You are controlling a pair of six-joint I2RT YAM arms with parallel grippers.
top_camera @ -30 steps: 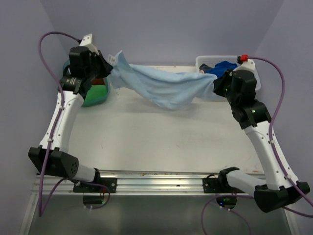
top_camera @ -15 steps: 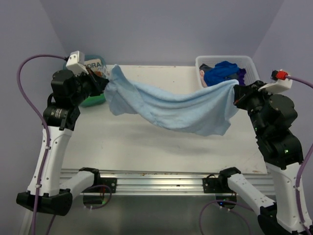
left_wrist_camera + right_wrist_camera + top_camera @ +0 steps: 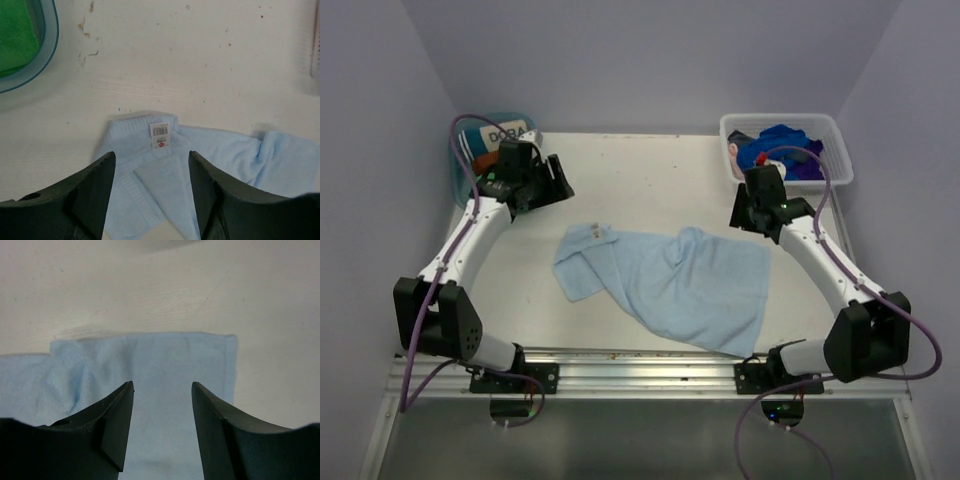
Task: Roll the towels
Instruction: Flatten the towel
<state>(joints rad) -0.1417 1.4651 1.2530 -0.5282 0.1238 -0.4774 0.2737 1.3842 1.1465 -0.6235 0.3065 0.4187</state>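
A light blue towel (image 3: 670, 285) lies spread on the table with its left end bunched and folded over; its white label (image 3: 160, 136) faces up. My left gripper (image 3: 556, 182) hovers open behind the towel's left end, nothing between its fingers (image 3: 152, 156). My right gripper (image 3: 741, 212) hangs open just behind the towel's right far corner (image 3: 220, 347), also empty (image 3: 162, 386). A dark blue towel (image 3: 776, 143) and a purple one (image 3: 811, 162) lie in the white basket. A bright green towel (image 3: 15, 35) sits in the teal bin.
The white basket (image 3: 835, 140) stands at the back right corner. The teal bin (image 3: 457, 170) at the back left also holds a white-and-teal "DORA" item (image 3: 506, 133). The metal rail (image 3: 640, 362) runs along the table's near edge.
Both grippers carried the stretched light blue towel toward the near side, let it go onto the table, and pulled back toward the far side. Both jaws went from shut to open.
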